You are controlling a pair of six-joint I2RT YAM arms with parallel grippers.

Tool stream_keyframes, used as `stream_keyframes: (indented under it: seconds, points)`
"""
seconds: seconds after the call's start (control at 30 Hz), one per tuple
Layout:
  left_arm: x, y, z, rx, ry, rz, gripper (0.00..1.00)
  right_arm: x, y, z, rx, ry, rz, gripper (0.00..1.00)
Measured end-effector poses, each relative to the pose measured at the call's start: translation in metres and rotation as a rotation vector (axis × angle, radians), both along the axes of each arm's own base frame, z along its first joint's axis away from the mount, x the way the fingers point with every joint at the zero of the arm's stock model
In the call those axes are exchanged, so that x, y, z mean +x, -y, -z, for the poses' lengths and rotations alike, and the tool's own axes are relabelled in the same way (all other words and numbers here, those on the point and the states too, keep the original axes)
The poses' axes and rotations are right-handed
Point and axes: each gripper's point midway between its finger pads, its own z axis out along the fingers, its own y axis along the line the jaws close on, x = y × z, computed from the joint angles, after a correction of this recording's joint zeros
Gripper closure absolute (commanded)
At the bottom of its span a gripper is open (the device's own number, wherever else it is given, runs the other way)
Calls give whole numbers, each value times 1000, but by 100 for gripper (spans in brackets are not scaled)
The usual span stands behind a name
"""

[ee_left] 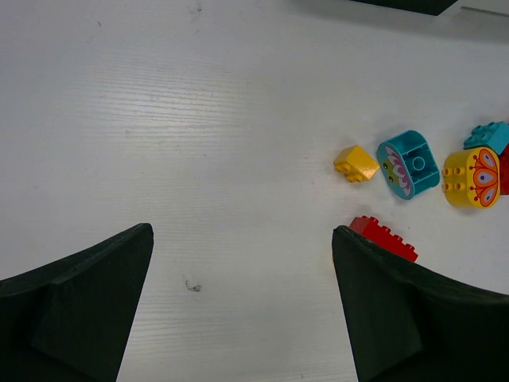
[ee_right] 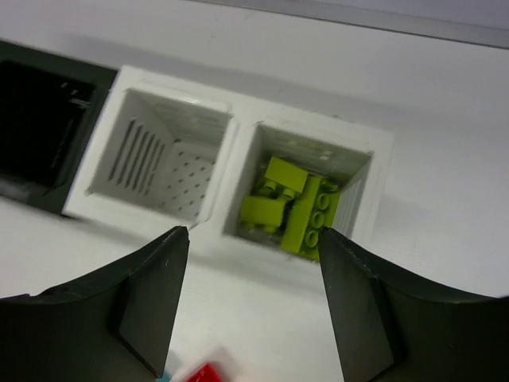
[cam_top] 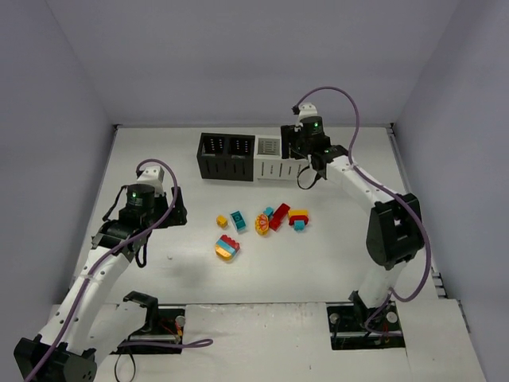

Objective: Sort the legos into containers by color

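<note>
Up at the upper right of the overhead view, the right gripper hangs over the end white bin of the containers, jaws apart and empty, with green bricks lying inside. If it pulls away low, a finger could hook that rim and drag the whole joined row. Toward the left of that view the left gripper hovers with jaws wide, holding nothing; the loose legos sit mid-table. The finger at the right of its wrist view only looks near a red brick, so a straight descent should clear it. The stacked clumps, I reckon, risk landing mixed in one bin.
</note>
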Motion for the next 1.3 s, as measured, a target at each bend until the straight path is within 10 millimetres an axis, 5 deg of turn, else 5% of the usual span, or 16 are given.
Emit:
stream_keyframes:
  seconds: [0.1, 0.27, 0.4, 0.63, 0.93, 1.07, 1.17, 1.3]
  points:
    - [0, 0, 0, 1, 0, -2, 13, -24, -20, -14, 4, 19, -55, 38]
    - [0, -1, 0, 2, 1, -2, 13, -83, -82, -19, 19, 21, -217, 35]
    - [0, -1, 0, 2, 1, -2, 13, -130, -118, 14, 18, -65, -318, 36]
    - [0, -1, 0, 2, 1, -2, 13, -175, -149, 76, -14, -219, -377, 37]
    - [0, -1, 0, 2, 1, -2, 13, -201, -172, 134, -65, -318, -420, 40]
    - [0, -1, 0, 2, 1, -2, 13, -199, -170, 152, -92, -339, -402, 56]
    - [0, -1, 0, 2, 1, -2, 13, -196, -168, 155, -106, -333, -390, 91]
    - [0, -1, 0, 2, 1, -2, 13, -186, -168, 147, -117, -289, -367, 100]
